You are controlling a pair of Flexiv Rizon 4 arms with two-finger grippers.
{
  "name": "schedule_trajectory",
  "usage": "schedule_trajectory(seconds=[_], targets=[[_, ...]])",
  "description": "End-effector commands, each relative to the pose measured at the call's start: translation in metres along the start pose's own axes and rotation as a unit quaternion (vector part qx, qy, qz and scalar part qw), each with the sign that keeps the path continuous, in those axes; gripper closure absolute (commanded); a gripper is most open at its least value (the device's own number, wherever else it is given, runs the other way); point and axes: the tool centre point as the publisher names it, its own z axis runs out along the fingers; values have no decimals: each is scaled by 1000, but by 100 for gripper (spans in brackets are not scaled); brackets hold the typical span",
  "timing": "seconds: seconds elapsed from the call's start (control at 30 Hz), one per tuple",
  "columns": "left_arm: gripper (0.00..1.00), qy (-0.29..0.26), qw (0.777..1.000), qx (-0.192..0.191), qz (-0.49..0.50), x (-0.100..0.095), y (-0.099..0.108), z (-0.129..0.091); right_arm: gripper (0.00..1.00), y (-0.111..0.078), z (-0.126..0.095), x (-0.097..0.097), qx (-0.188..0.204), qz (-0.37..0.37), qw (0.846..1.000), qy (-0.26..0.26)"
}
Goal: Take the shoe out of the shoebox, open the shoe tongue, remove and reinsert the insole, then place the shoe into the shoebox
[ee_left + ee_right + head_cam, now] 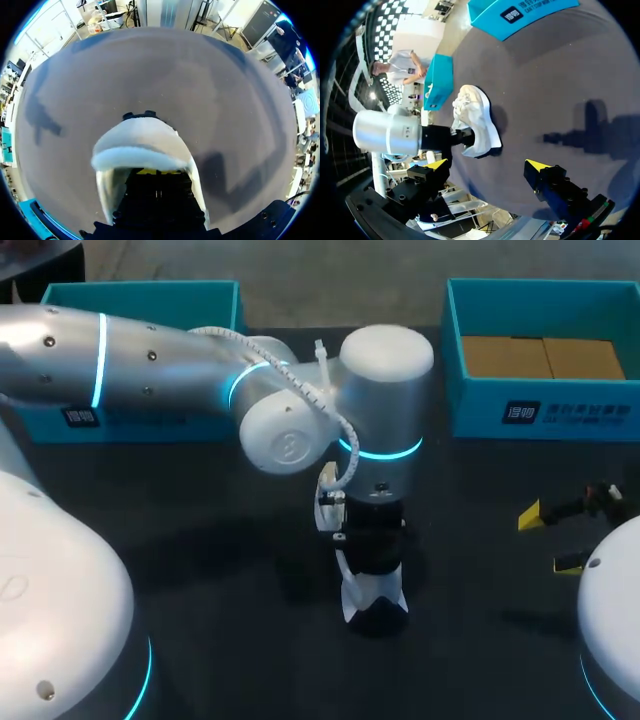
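A white shoe lies on the dark table, laces towards the far teal box. My left gripper is shut on its heel end. In the left wrist view the shoe's white padded heel collar fills the space at the gripper, whose tips are mostly hidden inside it. From the head view, my left arm reaches to the table's middle and points down, covering most of the shoe. My right gripper hovers open and empty at the right side, well apart from the shoe, its jaws wide.
A teal shoebox with a brown cardboard liner stands at the back right. A second teal box stands at the back left, partly behind my left arm. Bare dark table lies between the shoe and the right gripper.
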Motion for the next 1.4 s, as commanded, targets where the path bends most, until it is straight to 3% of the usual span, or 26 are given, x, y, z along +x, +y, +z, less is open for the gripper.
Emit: schedule_trajectory(seconds=[0.03,0.37,0.6,0.77,0.9,1.2,1.4], targets=[[100,-21,1000,-7,0,6,-4,-24,0,-2,-1,0,-1,1,1000,-2],[100,-45,999,7,-6,-5,-1,-14,0,-2,-1,0,-1,1,1000,-2],[100,-39,999,29,-10,-9,-5,13,0,-2,-1,0,-1,1,1000,-2],[100,-48,998,24,-12,-13,-6,32,0,-2,-1,0,-1,1,1000,-2],[100,-23,999,15,-18,-13,-6,46,0,-2,-1,0,-1,1,1000,-2],[100,-41,999,-4,-13,-9,1,0,0,-2,-1,0,-1,1,1000,-2],[100,-40,999,-7,-10,-12,1,-4,0,-2,-1,0,-1,1,1000,-2]])
